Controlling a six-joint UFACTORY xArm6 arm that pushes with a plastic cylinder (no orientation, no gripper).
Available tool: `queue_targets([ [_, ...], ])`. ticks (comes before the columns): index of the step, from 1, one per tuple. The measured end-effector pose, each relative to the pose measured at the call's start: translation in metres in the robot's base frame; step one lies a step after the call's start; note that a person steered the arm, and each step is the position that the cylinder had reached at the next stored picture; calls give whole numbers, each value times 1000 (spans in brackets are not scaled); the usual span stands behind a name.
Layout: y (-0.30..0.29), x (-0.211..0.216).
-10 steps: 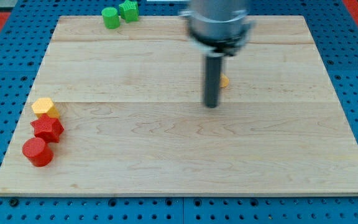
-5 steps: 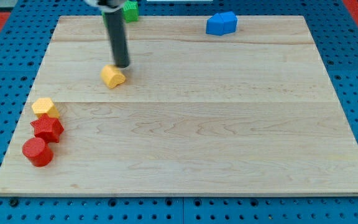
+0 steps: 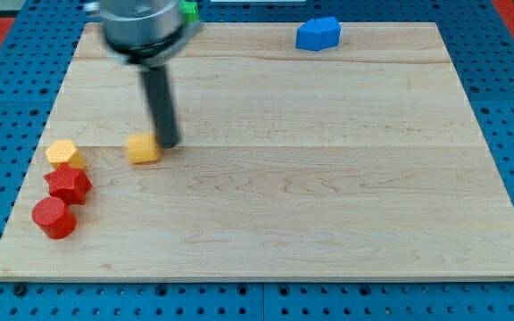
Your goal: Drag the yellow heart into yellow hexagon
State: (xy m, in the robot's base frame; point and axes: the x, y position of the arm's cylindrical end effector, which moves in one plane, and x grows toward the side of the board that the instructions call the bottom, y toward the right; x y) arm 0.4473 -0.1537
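Observation:
The yellow heart point(image 3: 142, 148) lies on the wooden board point(image 3: 328, 196) at the left of the middle. My tip point(image 3: 167, 143) is at its right edge, touching or nearly touching it. The yellow hexagon point(image 3: 64, 153) sits near the board's left edge, well to the left of the heart and apart from it.
A red star point(image 3: 68, 184) and a red cylinder point(image 3: 53, 217) lie just below the yellow hexagon. A blue block point(image 3: 318, 34) sits at the view's top right of centre. A green block point(image 3: 188, 9) peeks out behind the arm at the top.
The yellow heart has moved down and left, toward the yellow hexagon. My tip has followed it down and now stands at its right side instead of above it.

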Motion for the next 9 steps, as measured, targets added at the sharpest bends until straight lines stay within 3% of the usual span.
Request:
queue_targets([
  [1,3,5],
  [3,226,-56],
  [4,262,-78],
  [8,292,-80],
  [9,339,-135],
])
